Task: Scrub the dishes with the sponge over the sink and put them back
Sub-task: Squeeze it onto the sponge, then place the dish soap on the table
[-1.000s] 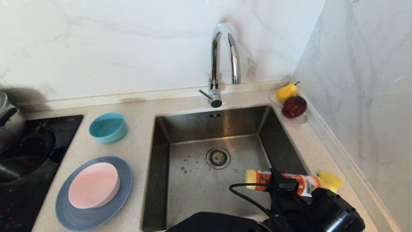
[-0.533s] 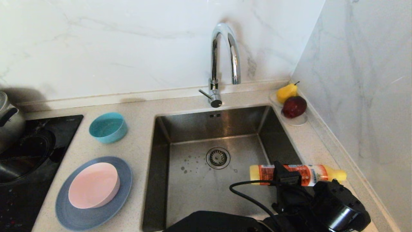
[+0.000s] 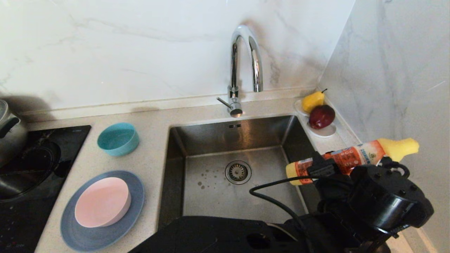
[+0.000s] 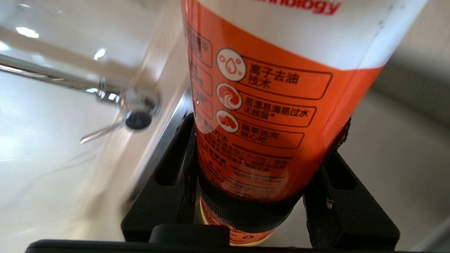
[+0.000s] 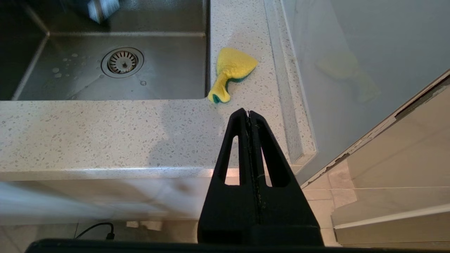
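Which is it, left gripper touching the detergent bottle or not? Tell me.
Touching. In the left wrist view the left gripper has both black fingers pressed against the sides of the orange detergent bottle, no gap showing.

Head camera high, angled down over the sink (image 3: pixel 225 196), left wrist camera pressed close behind jaws clamping a bottle (image 4: pixel 267 105), right wrist camera farther back, beyond closed jaws, sharing the drain (image 5: pixel 122 62).

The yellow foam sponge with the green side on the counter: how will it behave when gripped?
The yellow foam sponge with green scouring side looks pinched and bent at its middle, so it is probably soft and would squash. It lies flat on the speckled counter, so it seems unlikely to roll.
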Tool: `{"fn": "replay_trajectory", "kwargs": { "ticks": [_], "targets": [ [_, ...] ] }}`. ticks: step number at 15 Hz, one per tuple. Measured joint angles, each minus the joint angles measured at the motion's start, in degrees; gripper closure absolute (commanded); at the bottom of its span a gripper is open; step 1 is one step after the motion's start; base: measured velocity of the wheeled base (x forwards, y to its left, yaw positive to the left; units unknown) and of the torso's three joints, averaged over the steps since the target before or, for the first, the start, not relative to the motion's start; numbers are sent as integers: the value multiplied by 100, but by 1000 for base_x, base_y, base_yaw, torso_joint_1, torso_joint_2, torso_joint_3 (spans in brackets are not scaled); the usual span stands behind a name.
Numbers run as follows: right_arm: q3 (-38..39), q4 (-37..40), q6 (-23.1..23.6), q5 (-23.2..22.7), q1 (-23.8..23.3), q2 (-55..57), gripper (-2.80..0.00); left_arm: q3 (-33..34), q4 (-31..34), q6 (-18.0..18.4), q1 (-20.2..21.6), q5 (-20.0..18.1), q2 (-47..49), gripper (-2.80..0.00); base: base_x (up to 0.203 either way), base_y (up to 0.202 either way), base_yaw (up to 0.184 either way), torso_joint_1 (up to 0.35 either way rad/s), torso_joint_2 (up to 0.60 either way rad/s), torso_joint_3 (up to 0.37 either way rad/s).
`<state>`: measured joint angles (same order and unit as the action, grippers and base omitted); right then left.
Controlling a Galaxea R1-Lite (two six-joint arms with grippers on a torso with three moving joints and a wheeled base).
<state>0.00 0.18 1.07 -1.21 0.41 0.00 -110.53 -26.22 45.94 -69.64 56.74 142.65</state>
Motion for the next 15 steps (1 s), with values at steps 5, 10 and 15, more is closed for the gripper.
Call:
{"fn": "replay_trajectory", "kwargs": {
  "ticks": [5, 10, 15],
  "targets": [
    [0, 0, 0, 0, 0, 0, 0, -35, -312, -901, -22, -1307, -714, 0, 0, 0, 0, 0, 0, 0],
    [0, 0, 0, -2, 0, 0, 0, -38, -401, -1814, -22, -1960, -1644, 0, 0, 0, 0, 0, 0, 0],
    [0, 0, -3, -2, 0, 0, 0, -40, -366, -2340, 46, -2113, -2671, 0, 0, 0, 0, 0, 0, 0]
  ]
}}
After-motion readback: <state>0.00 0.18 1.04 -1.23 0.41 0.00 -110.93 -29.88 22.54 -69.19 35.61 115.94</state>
